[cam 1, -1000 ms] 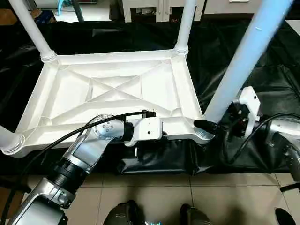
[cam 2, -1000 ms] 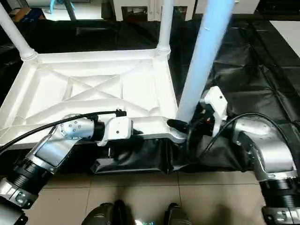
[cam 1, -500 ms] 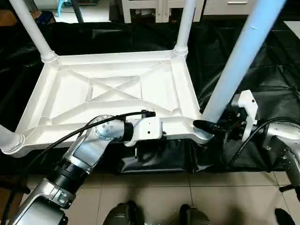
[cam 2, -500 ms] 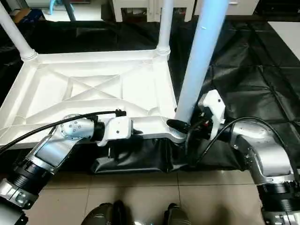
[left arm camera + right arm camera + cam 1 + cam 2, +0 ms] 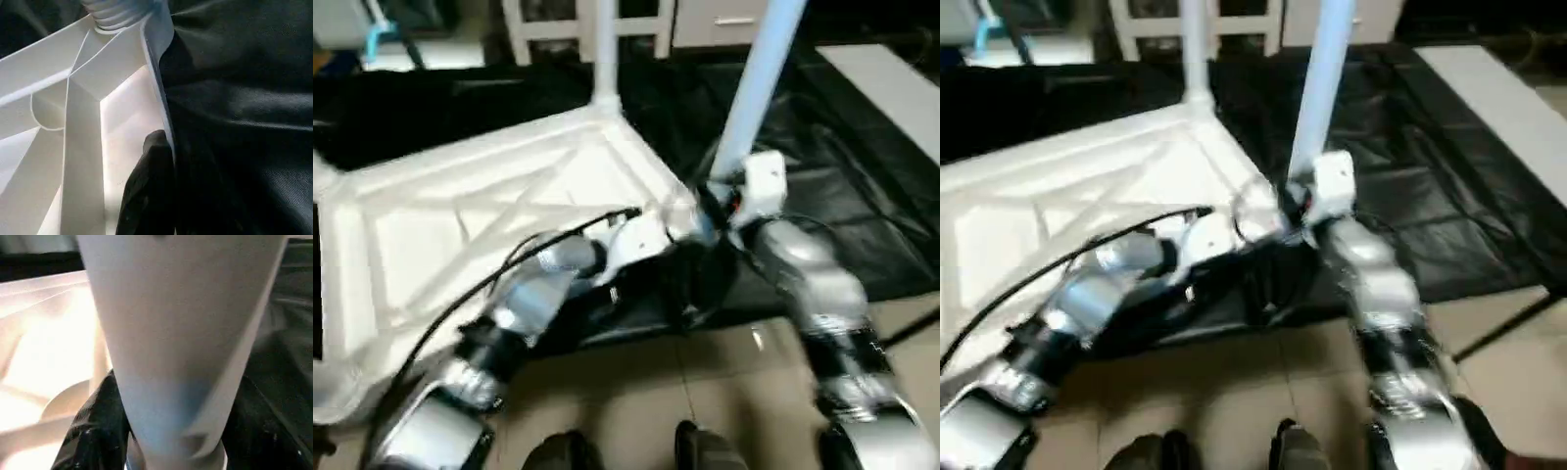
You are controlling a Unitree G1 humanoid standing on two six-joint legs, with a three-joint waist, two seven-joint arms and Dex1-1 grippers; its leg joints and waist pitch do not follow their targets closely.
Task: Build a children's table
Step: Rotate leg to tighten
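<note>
**Two grippers on one corner: seating the near-right leg**

Two-handed hold. Left gripper (image 5: 683,225) nipped nearly shut on the near rim of the table top (image 5: 421,235), one black finger (image 5: 151,186) flat against the inside of the thin wall. Right gripper (image 5: 713,201) at roughly half width, clamped low on the near-right leg (image 5: 756,88), black fingers (image 5: 95,426) hard against the tube on either side, just above the corner socket (image 5: 115,12).

Location: top lying upside-down, ribs up, on the black sheet (image 5: 862,176), near edge just short of the tiled floor (image 5: 705,392). Near-right leg standing up out of its corner, leaning slightly.

Probably the last leg going in, or close to it; seating not confirmable from here, joint blurred.

For a clean job:
- Keep the left pinch firm so the top cannot skate on the sheet.
- Square the leg to the socket before pushing; a tilted tube likely to bind.
- Push straight down along the tube axis, no side load.
- Grip low, as now, for control; watch for fingers sliding down the taper.
- Check for an even gap all round the collar before letting go.

Count in view:
- 1 table top
- 2 legs clearly standing: near-right, plus far-right leg (image 5: 605,49)
- remaining corners cut off at the frame edge, no count possible
- 2 grippers, both engaged
</note>
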